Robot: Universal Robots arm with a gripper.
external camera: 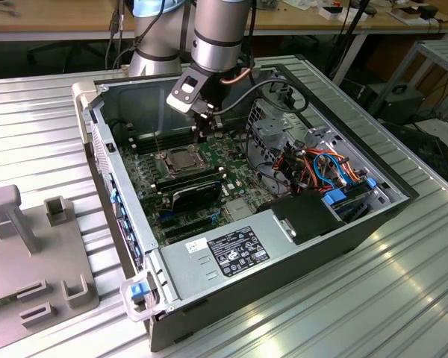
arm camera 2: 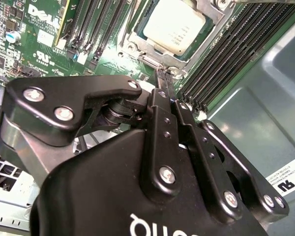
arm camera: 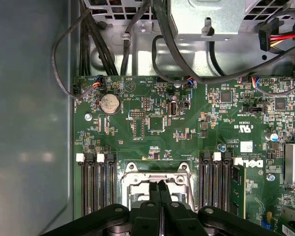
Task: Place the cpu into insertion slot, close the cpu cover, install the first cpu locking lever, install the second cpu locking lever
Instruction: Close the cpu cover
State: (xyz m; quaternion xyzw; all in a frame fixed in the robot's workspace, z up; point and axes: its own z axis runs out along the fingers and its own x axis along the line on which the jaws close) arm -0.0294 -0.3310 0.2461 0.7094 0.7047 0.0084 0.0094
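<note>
The cpu (arm camera 2: 174,24) sits in the insertion slot (arm camera: 130,172), left of centre in the exterior view. My jaws: pinched together, empty, tips just beside it. I judge it light, stiff, fragile; edges only.

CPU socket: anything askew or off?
Nothing stands out. The cpu sits flat and square in the cover window, and the cover lies level around it. The gripper is shut, its tip by the cover's corner.
</note>
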